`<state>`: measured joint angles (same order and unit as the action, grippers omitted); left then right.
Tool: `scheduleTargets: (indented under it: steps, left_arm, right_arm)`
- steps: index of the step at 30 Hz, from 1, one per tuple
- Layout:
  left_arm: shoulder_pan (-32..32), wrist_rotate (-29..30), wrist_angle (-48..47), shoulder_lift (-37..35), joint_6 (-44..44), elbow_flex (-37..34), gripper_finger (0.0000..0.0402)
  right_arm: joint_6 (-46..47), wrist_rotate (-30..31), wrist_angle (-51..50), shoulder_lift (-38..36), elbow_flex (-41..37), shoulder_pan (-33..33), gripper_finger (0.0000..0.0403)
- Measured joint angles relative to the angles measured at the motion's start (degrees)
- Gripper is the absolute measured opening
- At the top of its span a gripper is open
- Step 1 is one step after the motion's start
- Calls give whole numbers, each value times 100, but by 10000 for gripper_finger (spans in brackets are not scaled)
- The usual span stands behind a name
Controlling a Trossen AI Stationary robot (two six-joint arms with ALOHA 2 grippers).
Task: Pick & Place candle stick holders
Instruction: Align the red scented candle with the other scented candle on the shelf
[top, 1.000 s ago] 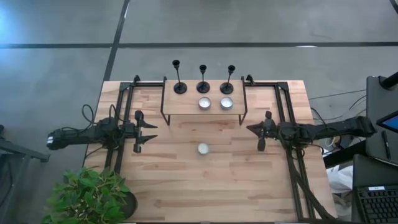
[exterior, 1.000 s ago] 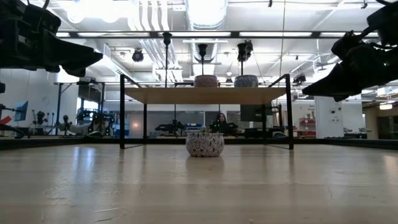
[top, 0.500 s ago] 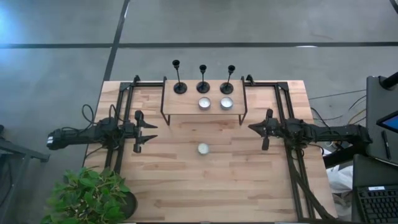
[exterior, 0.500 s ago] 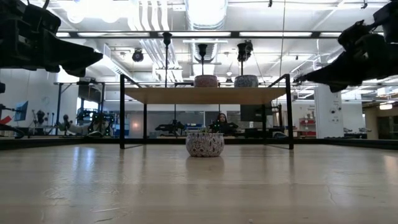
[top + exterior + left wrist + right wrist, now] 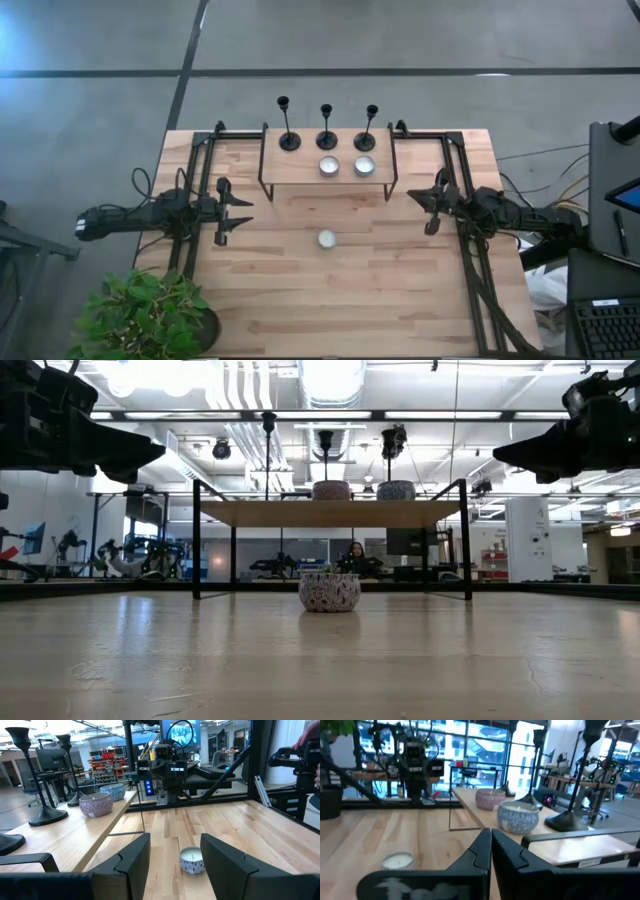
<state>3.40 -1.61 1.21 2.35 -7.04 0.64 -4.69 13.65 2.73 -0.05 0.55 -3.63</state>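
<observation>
Three black candle stick holders stand by their round bases in a row along the far edge of a raised wooden shelf (image 5: 295, 172): left (image 5: 289, 142), middle (image 5: 326, 141), right (image 5: 365, 142). My left gripper (image 5: 248, 212) hovers open and empty over the table's left part, level, pointing toward the right edge. My right gripper (image 5: 415, 198) hovers shut and empty over the right part, pointing toward the left edge. The right wrist view shows its closed fingers (image 5: 490, 847) and one holder's base (image 5: 567, 822). The left wrist view shows my left gripper (image 5: 175, 862) and a holder's base (image 5: 47, 815).
Two small candle jars (image 5: 329, 166) (image 5: 364, 166) sit on the shelf just in front of the holders. A third candle jar (image 5: 326, 239) stands on the table's middle, under neither gripper. A potted plant (image 5: 150, 315) stands at the near left corner. Black frames run along both table sides.
My right gripper has drawn back toward the table's right edge and risen a little, tipping from a downward slant to about level; it stays shut. My left gripper and all objects have kept still.
</observation>
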Motion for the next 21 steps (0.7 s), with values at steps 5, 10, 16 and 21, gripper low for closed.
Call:
scheduleTargets:
  steps: [5,10,16,21]
  left_arm:
    - [1,0,0,0,0,0,181]
    - [1,0,-4,0,-1,0,181]
    - [2,0,-7,0,1,0,181]
    - [1,0,-7,0,1,0,181]
  right_arm:
    - [4,-21,-11,2,3,-7,8]
    - [-2,-22,-19,89,-1,-5,8]
    - [7,-24,-16,112,1,-3,8]
    - [15,-30,-16,114,1,-3,8]
